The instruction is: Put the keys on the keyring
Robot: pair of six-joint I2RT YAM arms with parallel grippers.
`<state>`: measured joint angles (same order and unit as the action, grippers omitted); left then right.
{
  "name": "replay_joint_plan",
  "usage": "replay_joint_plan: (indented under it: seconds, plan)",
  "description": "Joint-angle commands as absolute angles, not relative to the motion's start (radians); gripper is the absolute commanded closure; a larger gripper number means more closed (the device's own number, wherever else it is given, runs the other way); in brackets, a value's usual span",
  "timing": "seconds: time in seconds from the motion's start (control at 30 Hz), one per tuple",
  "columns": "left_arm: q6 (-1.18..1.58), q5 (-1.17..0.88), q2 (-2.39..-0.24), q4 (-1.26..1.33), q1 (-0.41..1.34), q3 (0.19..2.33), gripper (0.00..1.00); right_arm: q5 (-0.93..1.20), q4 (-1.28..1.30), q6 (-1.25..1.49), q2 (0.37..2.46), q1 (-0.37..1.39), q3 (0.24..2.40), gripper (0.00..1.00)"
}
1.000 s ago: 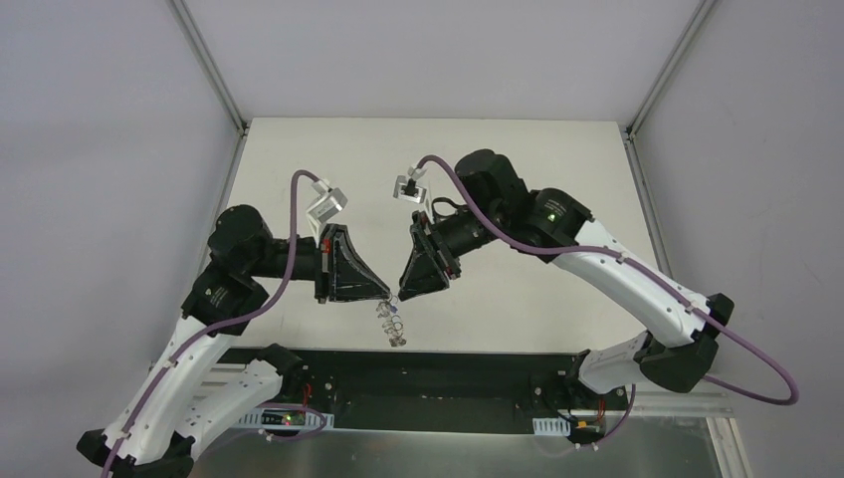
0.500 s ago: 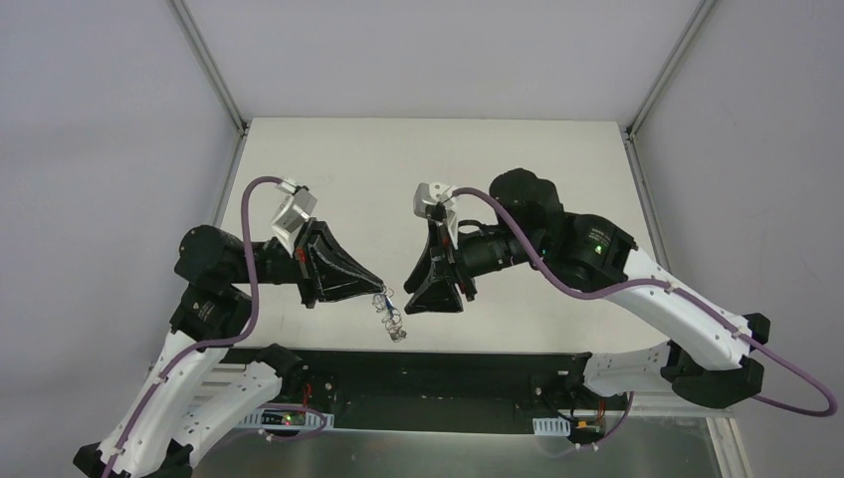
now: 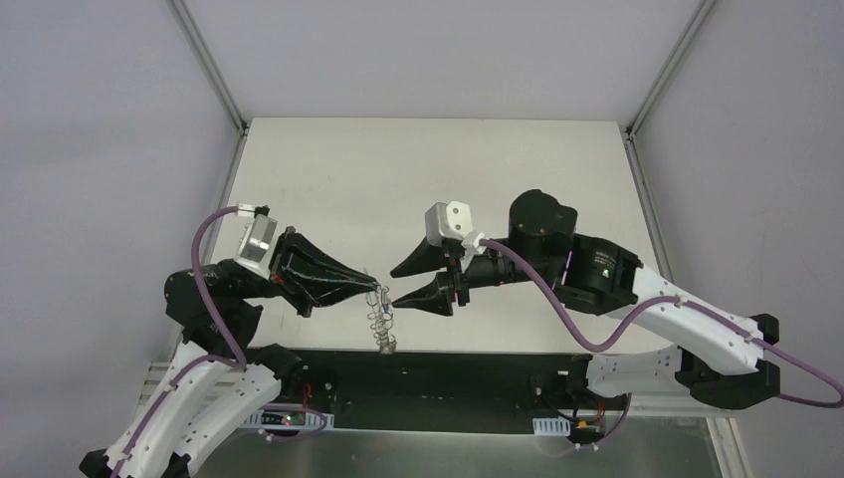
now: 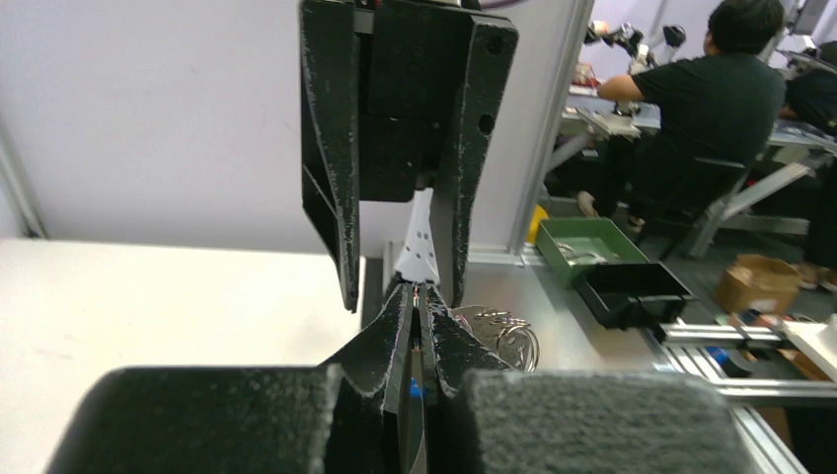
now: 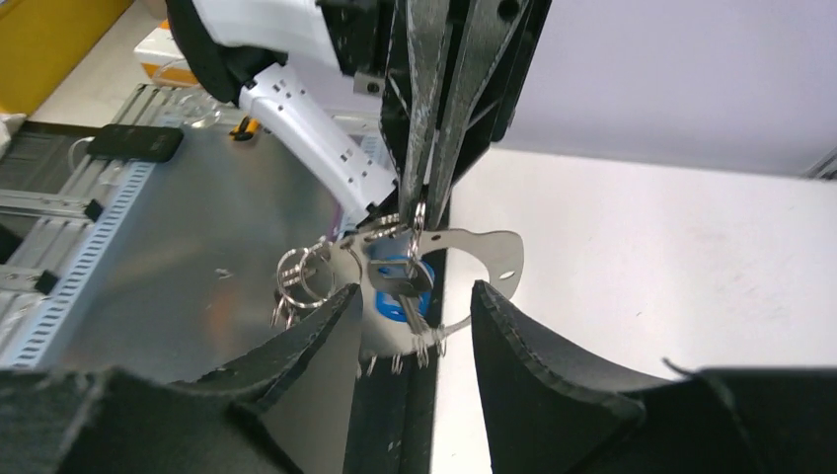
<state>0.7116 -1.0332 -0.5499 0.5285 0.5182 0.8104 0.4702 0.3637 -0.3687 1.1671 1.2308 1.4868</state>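
My left gripper point(image 3: 378, 290) is shut on the top of the keyring point(image 3: 382, 324), a silvery wire ring edged with small loops that hangs below it over the table's near edge. In the right wrist view the left fingertips point(image 5: 422, 202) pinch the keyring point(image 5: 491, 240), and one of the keys point(image 5: 399, 291), blue-headed with a silvery blade, dangles inside it. My right gripper point(image 5: 417, 287) faces it, open, its fingers either side of the key and not touching it. From above, the right gripper point(image 3: 396, 287) is just right of the ring. The left wrist view shows its shut gripper point(image 4: 416, 292) and the ring's loops point(image 4: 503, 334).
A black rail point(image 3: 448, 368) holding both arm bases runs along the near table edge, just under the hanging ring. Beyond the table, the left wrist view shows a green bin point(image 4: 582, 247), a black tray point(image 4: 632, 291) and a seated person point(image 4: 730, 109).
The right jaws have opened wider and turned to face the ring. Both wrists have risen higher. The left gripper stayed shut on the ring and shifted slightly left.
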Motion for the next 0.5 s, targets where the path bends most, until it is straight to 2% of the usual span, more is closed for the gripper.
replay_joint_plan:
  seconds: [0.0,0.47]
  plan:
    - [0.752,-0.912,-0.511,0.839,0.528,0.771,1.0,0.354,0.181,-0.461,1.136,1.278,1.477,0.52]
    - [0.782,-0.583,-0.578,1.336,0.528,0.651,1.0,0.188,0.037,-0.602,1.112,1.359,1.487,0.52]
